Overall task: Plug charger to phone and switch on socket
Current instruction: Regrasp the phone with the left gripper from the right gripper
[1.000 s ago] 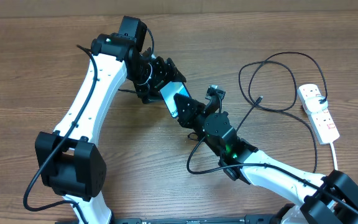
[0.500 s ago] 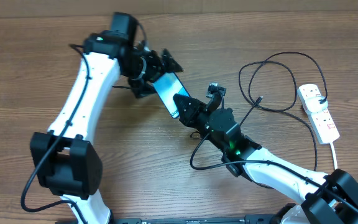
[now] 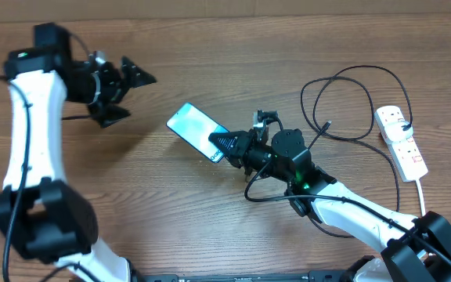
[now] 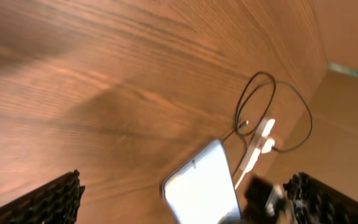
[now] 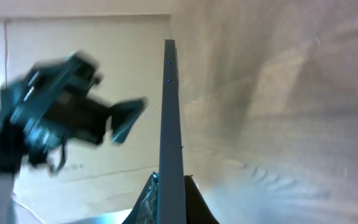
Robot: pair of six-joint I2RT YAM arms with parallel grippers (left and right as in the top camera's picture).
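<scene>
The phone, screen light blue, is at the table's middle with my right gripper shut on its near right end. In the right wrist view the phone shows edge-on between the two fingers. My left gripper is open and empty at the far left, well away from the phone; its view shows the phone between its spread fingers. The black charger cable lies looped at the right, its connector tip free on the table. The white socket strip lies at the far right.
The strip's thick white cord runs toward the front right edge. A cardboard wall stands behind the table. A black cable loops beside the right arm.
My left gripper has let go of the phone and swung far left. The right gripper still holds the phone, which has turned and shifted left and lower.
</scene>
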